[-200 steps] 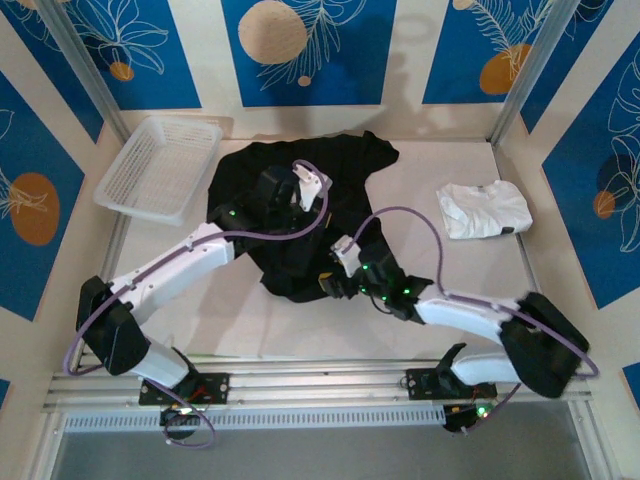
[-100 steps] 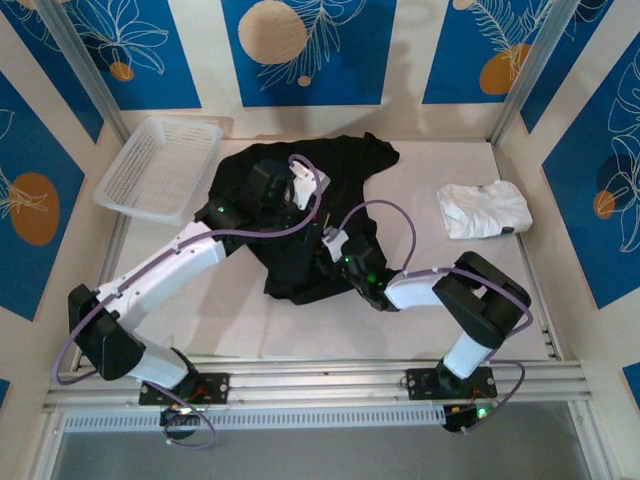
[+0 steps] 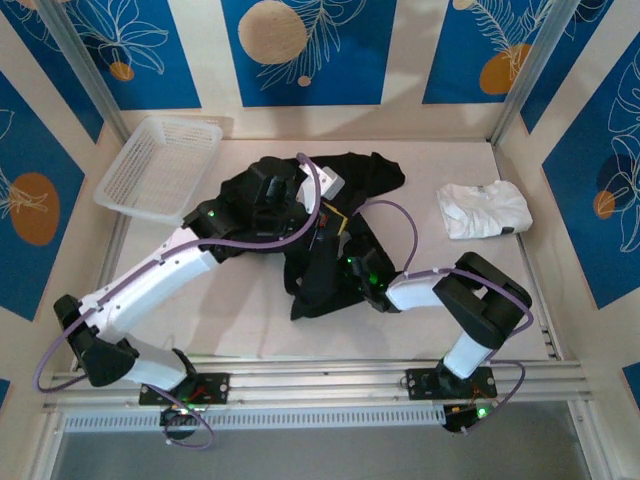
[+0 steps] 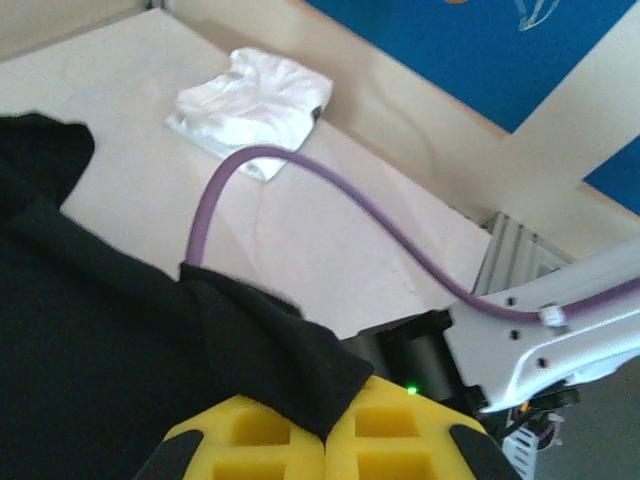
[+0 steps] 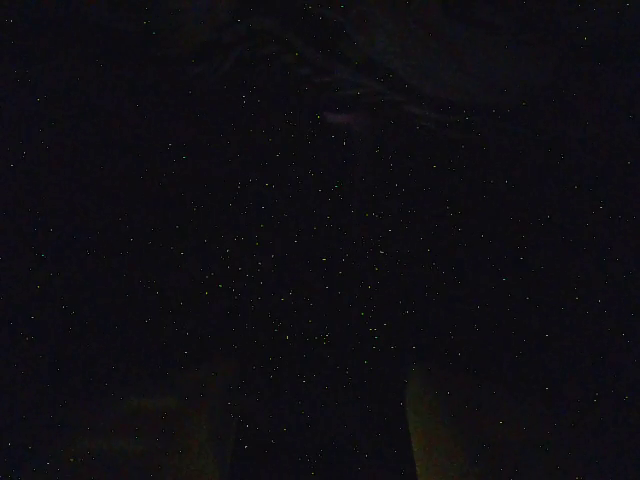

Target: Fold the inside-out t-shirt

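Item: inside-out t-shirt (image 3: 320,285), black, 1 piece, bunched at middle of worktop (image 3: 430,270).
Handling: judged light, limp and prone to sag and slide; best taken at hem or shoulder seams.
Left hand (image 4: 325,432): clamped on a fold of it.
Right hand (image 3: 342,252): among the cloth; fingers partly apart.

Table (image 3: 240,320) free near front, basket (image 3: 160,165) (far left) obstructs

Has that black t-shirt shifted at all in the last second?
Yes. The black cloth t-shirt has bunched up and slid down the overhead view, away from the white plastic basket.
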